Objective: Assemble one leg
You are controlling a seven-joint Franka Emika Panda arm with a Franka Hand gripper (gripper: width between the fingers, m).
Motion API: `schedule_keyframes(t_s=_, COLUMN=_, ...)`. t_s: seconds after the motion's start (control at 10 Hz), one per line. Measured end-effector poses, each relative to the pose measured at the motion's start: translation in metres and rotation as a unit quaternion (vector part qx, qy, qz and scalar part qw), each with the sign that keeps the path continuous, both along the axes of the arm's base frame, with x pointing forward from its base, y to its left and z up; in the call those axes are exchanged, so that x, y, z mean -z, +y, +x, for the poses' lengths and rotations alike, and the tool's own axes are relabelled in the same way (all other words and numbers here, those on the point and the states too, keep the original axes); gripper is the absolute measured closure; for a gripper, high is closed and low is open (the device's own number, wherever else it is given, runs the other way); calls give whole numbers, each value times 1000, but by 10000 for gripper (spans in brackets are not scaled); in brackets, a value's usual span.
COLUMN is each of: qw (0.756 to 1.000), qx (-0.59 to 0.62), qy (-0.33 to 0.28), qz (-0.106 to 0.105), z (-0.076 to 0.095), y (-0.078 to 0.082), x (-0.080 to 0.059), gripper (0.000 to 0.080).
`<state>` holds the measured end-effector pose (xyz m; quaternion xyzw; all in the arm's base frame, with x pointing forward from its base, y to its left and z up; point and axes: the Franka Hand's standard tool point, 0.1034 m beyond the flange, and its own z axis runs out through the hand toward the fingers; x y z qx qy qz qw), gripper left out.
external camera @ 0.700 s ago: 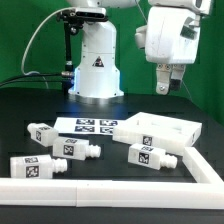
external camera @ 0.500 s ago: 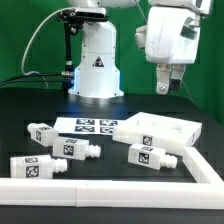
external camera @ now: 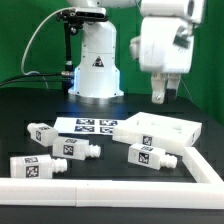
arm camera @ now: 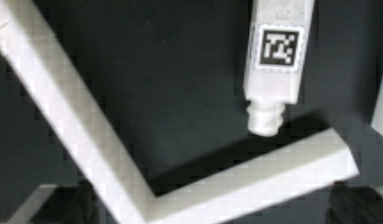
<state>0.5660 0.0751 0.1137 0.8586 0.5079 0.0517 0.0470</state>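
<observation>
White plastic legs, 4 in all, lay loose on the black table (external camera: 20,110), none of them held. Ref. point is the tray-like panel (external camera: 170,125). One leg (external camera: 145,156) lay just in front of the panel on the camera side, betw. it & the white L-shaped rail (external camera: 100,186). The other 3 lay to the exterior view's left of the panel: the nearest (external camera: 75,149), one further out (external camera: 42,133), & one further out & closer to the camera (external camera: 35,167). The marker board (external camera: 85,125) lay flat just beside the panel, also on the exterior view's left.

The gripper (external camera: 160,98) hung in the air above the gap between the front leg's stub & the rail's short arm, well apart from every leg. Its jaws stood apart w/ nothing betw. them.

The wrist view showed one leg (arm camera: 277,55) lying flat, tag (arm camera: 280,47) facing up. Its round stub (arm camera: 262,120) pointed at the short arm of the rail (arm camera: 72,110), near it but w/ a dark gap showing. Dim fingertips (arm camera: 49,205) sat at the frame edge, so the leg lay outside the jaws, not betw. them
</observation>
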Motion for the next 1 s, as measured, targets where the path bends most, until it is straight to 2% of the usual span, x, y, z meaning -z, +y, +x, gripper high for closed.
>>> schedule_keyframes(t_s=0.2, qw=1000, qx=7, qy=23, qz=5, z=-5, y=-2, x=36, gripper=150)
schedule_keyframes(t_s=0.3, qw=1000, qx=7, qy=30, qz=6, z=-6, y=-3, x=48, gripper=150)
schedule_keyframes(t_s=0.5, qw=1000, qx=7, qy=26, qz=6, z=-3, y=-2, x=44, gripper=150)
schedule_keyframes(t_s=0.7, qw=999, qx=7, qy=31, qz=6, z=-7, y=-3, x=49, gripper=150)
schedule_keyframes(t_s=0.9, qw=999, qx=5, qy=51, qz=10, z=-24, y=3, x=80, gripper=150)
schedule_keyframes(t_s=1.0, qw=999, qx=3, qy=44, qz=15, z=-23, y=5, x=88, gripper=150)
